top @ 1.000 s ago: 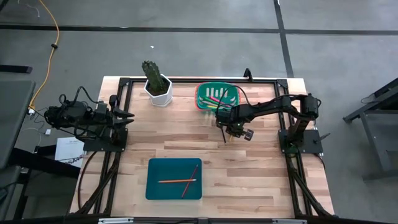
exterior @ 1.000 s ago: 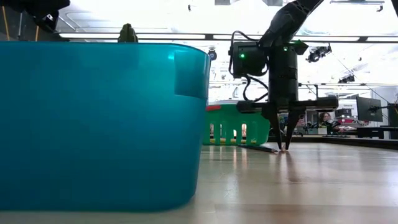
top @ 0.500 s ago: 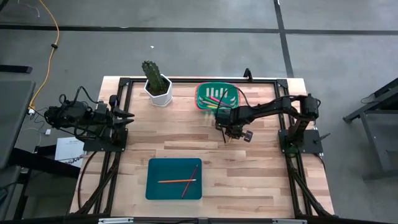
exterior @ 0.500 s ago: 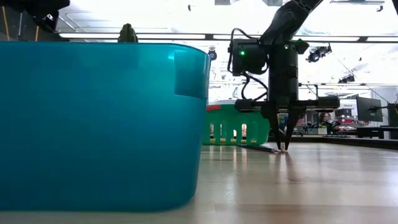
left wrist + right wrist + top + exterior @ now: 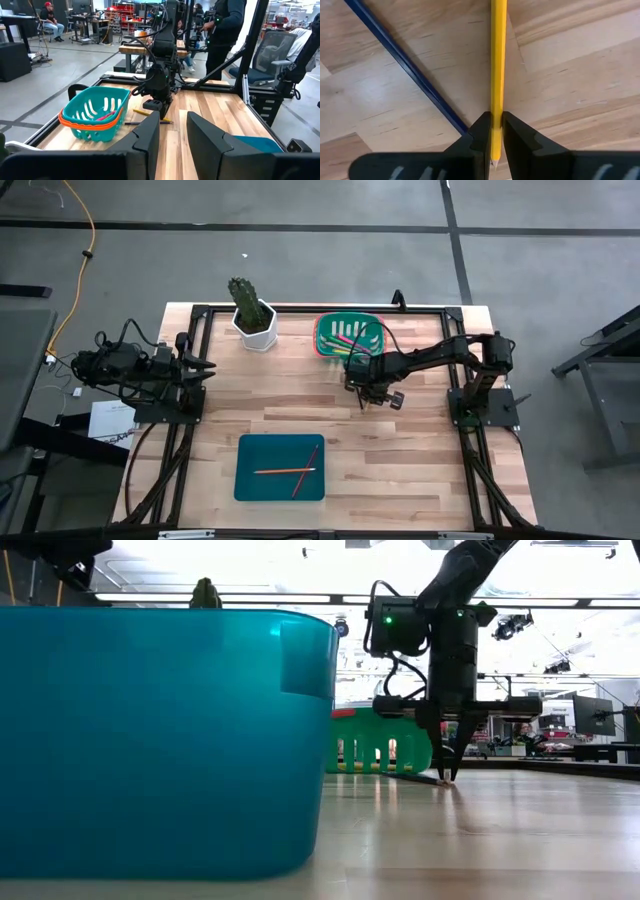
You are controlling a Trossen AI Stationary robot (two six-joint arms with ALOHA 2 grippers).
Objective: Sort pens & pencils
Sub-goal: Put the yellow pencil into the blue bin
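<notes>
— Looking from above, where did the work sit?
— Mid-bench [image 5: 420, 430], just below the green basket [image 5: 350, 335]. The right jaws [image 5: 363, 392] pointed down at the wood there; the left jaws [image 5: 205, 368] waited at the bench's left edge, well apart, so the right arm was plainly nearer.
— And from bench height?
— The right jaws [image 5: 444, 776] stood upright, tips at the surface, a thin stick lying flat by them in front of the basket [image 5: 380, 750]. The blue bin [image 5: 160, 730] filled the foreground.
— The left wrist?
— Its own jaws stood partly open, empty.
— The right wrist?
— A yellow pencil [image 5: 498, 60] ran straight between the jaws, its long axis along the view, sharpened tip nearest. They had closed on it. A dark blue pencil [image 5: 405, 70] lay slantwise beside it, loose.
</notes>
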